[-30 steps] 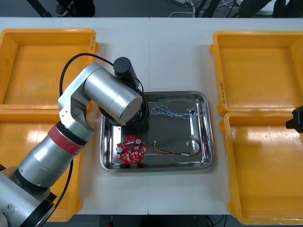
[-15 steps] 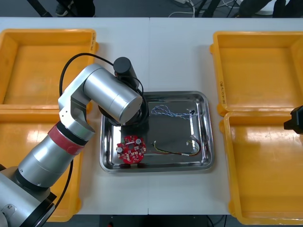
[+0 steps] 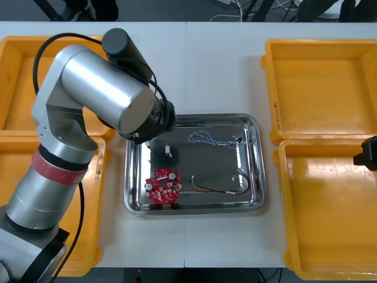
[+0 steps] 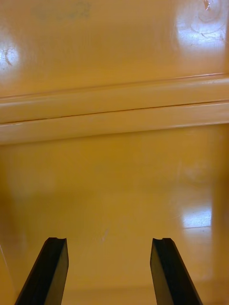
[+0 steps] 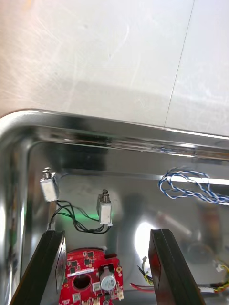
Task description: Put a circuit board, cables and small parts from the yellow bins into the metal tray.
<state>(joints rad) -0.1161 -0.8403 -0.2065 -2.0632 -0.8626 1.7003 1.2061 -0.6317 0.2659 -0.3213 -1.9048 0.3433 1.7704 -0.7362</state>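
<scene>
Metal tray (image 3: 194, 209) holds red circuit board (image 3: 163, 186), cables (image 3: 204, 139) and small metal part (image 3: 169, 151).

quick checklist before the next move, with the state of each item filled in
1. Left hand open, nothing between its fingers: ok.
2. Left hand raised above the metal tray, touching nothing: ok.
3. Circuit board lying inside the tray: ok.
4. Blue and white cable and red and yellow cable inside the tray: ok.
5. Small metal part with its black cable inside the tray: ok.
6. Something for the open right hand to pick: not ok, bare yellow bin floor beneath it.
</scene>
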